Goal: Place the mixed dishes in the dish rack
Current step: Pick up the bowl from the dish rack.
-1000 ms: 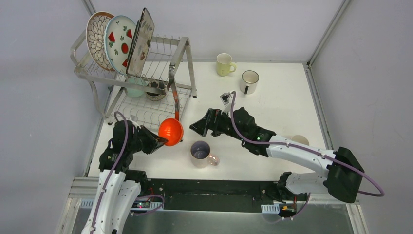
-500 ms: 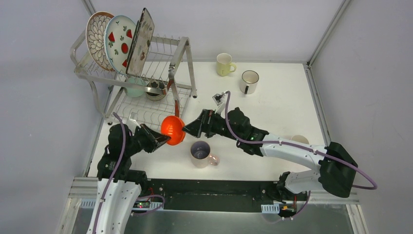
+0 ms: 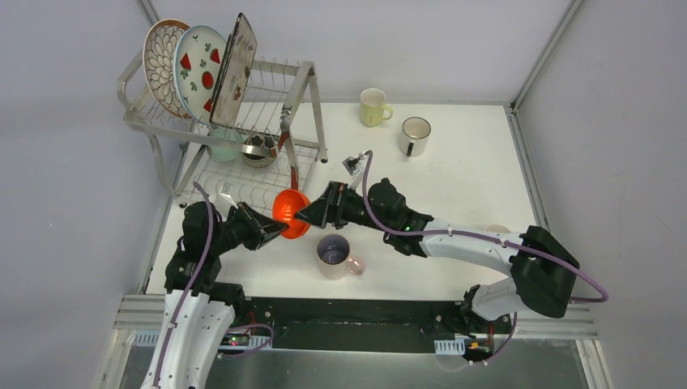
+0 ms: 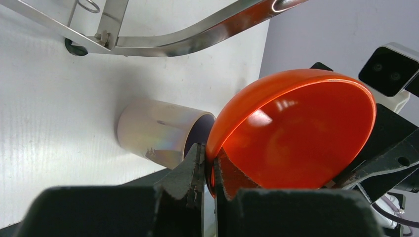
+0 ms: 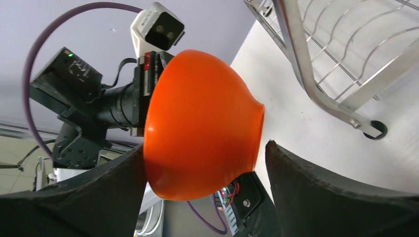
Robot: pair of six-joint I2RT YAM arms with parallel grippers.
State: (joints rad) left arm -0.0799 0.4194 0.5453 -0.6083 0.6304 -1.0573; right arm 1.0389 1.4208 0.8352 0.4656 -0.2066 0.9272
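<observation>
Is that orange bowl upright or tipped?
Tipped sideways: the left claw grips the glossy orange bowl by its rim, opening facing that claw.

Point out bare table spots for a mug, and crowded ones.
Bare: white table between the white mug and the right forearm; between the silver wire dish rack and pale yellow mug. Crowded: before the rack, where the left gripper and right gripper meet at the glossy orange bowl, beside the lilac mug.

A white table (image 3: pixel 462 174) is seen at the centre of the frame, enclosed by plain grey walls (image 3: pixel 405 40). Metal posts (image 3: pixel 546 53) are set in the upper corners.
</observation>
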